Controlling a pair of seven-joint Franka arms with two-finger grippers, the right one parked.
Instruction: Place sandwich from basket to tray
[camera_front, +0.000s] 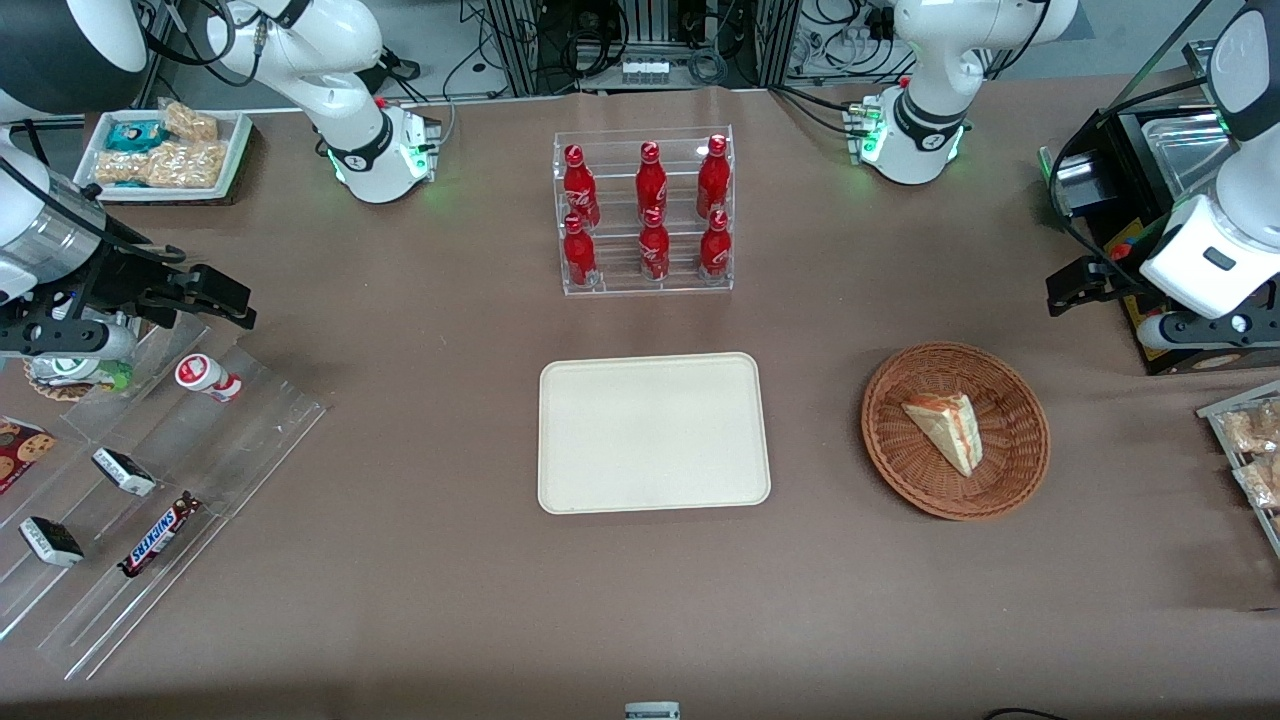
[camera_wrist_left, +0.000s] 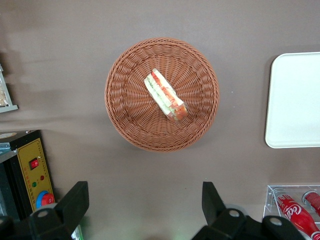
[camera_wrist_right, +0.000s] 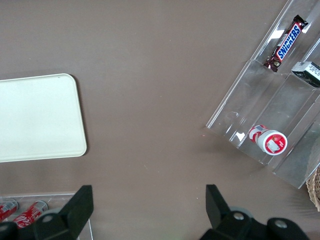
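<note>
**Above the bench: gripper staged, sandwich not yet picked**

At right edge of front view, gripper (camera_front: 1068, 288) hangs high, fingers (camera_wrist_left: 75, 200) spread wide, holding nothing. Sandwich (camera_front: 945, 428) lies mid-basket (camera_front: 1015, 470), lower right of front view, well apart from gripper. Tray (camera_front: 600, 440) sits centre-frame, bare, beside basket. Wide stance probably suits straddling the wedge.

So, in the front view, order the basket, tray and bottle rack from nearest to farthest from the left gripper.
The open gripper hovers at the working arm's end of the table.
1. Basket, nearer the camera than the gripper.
2. Bottle rack, mid-table.
3. Tray, beside the basket; its nearest edge is only slightly closer than the rack's, so almost tied.
</note>
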